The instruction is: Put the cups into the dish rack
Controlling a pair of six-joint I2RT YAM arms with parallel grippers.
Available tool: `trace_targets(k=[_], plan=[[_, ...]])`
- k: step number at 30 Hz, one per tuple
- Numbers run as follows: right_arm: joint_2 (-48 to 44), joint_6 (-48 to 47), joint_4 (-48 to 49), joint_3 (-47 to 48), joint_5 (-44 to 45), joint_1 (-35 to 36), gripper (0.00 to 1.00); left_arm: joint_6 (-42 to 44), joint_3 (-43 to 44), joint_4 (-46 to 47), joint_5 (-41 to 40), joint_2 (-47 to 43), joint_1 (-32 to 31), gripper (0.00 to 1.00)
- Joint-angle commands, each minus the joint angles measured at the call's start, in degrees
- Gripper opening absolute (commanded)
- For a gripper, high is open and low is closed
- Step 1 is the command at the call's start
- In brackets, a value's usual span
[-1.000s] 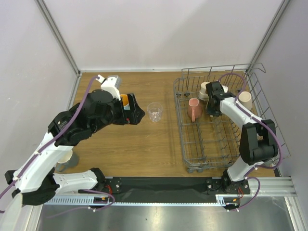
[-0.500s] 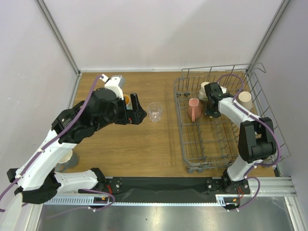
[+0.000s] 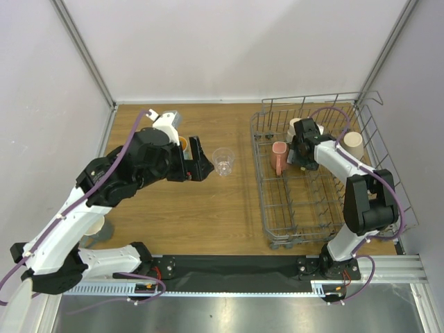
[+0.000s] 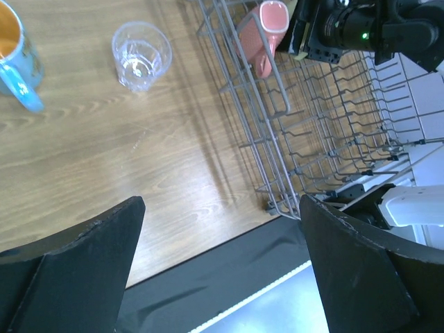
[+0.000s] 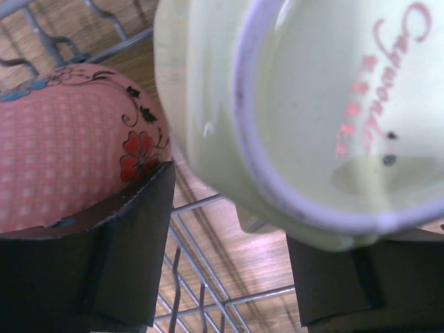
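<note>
Yellow-cream ceramic mug (image 5: 277, 104) is being let go at far end of grey wire dish rack (image 3: 262, 187) by half-parted right gripper (image 5: 229, 215), upward withdrawal judged next; left gripper (image 4: 220, 208) is held wide, empty, left of rack.

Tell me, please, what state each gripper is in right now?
Left gripper: open, holding nothing.
Right gripper: open, jaws around the pale yellow ceramic mug, a gap showing on one side.

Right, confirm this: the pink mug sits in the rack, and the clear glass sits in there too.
Half wrong. The pink mug sits in the rack, but the clear glass stands on the table outside it, as the top view shows.
</note>
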Motion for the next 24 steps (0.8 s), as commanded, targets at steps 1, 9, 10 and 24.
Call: trace_targets(k=[1,9,10,24], plan=[[-4.2,-0.5,0.6,1.2,-0.6,-0.1,0.66,-2.9,-1.4,0.5,1.9,-1.0,0.4,1.0],[-12.1,-0.4,-3.2,1.0,-4.7,0.8,0.68,-7.4,-6.4,2.8,5.8,-3.3,0.4,1.0],[-13.0,-0.3,-3.7,0.9,-5.4,1.2,0.68,-8.1,-7.6,3.2,5.8,-3.7,0.4,1.0],[-33.2,0.4,-14.5,-0.4,-13.8,4.8,0.7,-20.6,-16.9,6.5,5.1,-6.3,0.6,1.0]])
